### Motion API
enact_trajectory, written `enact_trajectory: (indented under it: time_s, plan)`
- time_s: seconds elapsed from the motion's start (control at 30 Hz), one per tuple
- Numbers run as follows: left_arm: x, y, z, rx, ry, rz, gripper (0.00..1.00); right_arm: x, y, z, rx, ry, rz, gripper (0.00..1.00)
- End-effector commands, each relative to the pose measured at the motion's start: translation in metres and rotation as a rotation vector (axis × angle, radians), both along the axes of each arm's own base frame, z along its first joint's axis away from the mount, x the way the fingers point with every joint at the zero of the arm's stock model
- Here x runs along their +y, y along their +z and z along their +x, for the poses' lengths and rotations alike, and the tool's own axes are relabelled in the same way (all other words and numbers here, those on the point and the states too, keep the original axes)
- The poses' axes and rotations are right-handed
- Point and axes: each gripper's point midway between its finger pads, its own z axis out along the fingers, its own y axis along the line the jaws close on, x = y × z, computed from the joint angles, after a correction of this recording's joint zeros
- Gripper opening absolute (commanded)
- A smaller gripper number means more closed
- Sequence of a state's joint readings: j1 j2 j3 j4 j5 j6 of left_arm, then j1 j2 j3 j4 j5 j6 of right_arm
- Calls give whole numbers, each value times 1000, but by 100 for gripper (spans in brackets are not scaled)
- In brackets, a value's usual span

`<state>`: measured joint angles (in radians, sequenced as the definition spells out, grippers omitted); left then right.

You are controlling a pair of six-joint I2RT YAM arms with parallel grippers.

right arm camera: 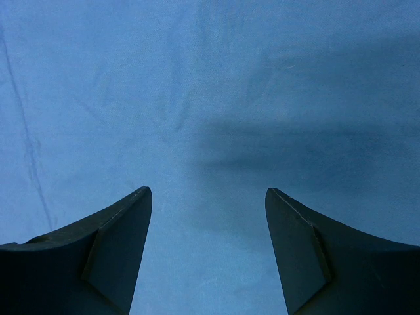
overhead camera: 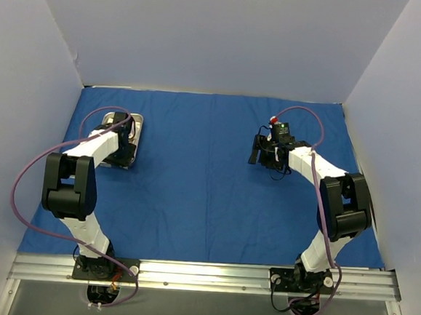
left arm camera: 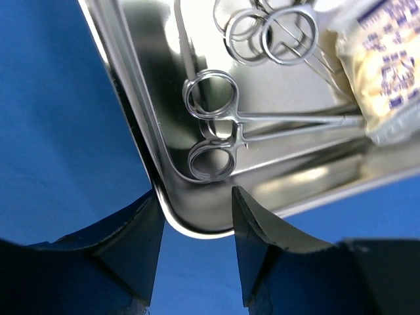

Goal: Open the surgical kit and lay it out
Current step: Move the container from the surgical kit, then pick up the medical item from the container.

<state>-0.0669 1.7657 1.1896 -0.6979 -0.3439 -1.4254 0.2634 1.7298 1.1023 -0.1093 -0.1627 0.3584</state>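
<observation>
The blue cloth wrap point(overhead camera: 207, 194) lies spread flat over the table. The steel tray point(overhead camera: 135, 126) stands on it at the back left, partly under my left arm. In the left wrist view the tray's rounded corner point(left arm camera: 197, 226) sits between my left gripper's point(left arm camera: 195, 197) parted jaws, which stand open on either side of it. Inside the tray lie silver scissor-like instruments point(left arm camera: 216, 125) with ring handles, more rings point(left arm camera: 269, 33) behind them, and a clear packet point(left arm camera: 387, 72) at the right. My right gripper point(right arm camera: 209, 190) point(overhead camera: 266, 151) hangs open over bare cloth, holding nothing.
Pale walls enclose the table on the left, back and right. An aluminium rail point(overhead camera: 208, 274) carrying both arm bases runs along the near edge. Purple cables loop from each arm. The cloth point(right arm camera: 197, 98) under the right gripper is smooth, with faint creases.
</observation>
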Motion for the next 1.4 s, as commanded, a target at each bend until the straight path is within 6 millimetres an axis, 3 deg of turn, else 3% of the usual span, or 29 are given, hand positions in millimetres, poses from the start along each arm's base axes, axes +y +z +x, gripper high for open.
enact_trajectory:
  time_s: [0.0,0.17,0.3,0.43,0.5,0.6,0.67,0.8,0.83,0.9,0.93,1.0,1.03,1.1,1.13,1.37]
  plan:
    - [-22,25,25,-99,-78,-26,54,1,8,0,-25,3,2,66]
    - [-41,34,24,-91,-160,-47,56,1,7,1,-23,4,1,66]
    - [-49,62,21,-120,-234,-61,60,1,10,1,-25,9,0,66]
    - [-41,105,18,-160,-355,23,66,2,14,2,-36,14,1,66]
    - [-32,125,20,-190,-396,81,81,3,16,2,-39,18,4,66]
    - [-13,146,36,-229,-537,221,97,3,16,3,-45,19,6,66]
    - [-1,151,56,-266,-600,267,94,5,15,4,-47,23,10,66]
    - [11,134,85,-227,-771,298,95,8,13,5,-43,27,23,66]
    - [21,115,92,-195,-781,259,96,8,11,5,-39,28,26,66]
    - [32,113,105,-194,-790,243,99,9,12,7,-41,30,29,66]
    - [35,97,110,-170,-798,226,94,10,13,7,-45,31,31,66]
    - [46,91,120,-167,-799,226,91,10,14,8,-46,32,33,66]
    - [48,74,123,-137,-807,209,88,10,14,7,-47,33,32,66]
    - [55,68,130,-119,-805,209,85,9,12,7,-43,32,30,66]
    - [61,51,131,-84,-801,191,84,9,12,6,-40,32,29,66]
    - [59,32,150,-96,-806,143,63,8,10,6,-35,24,20,66]
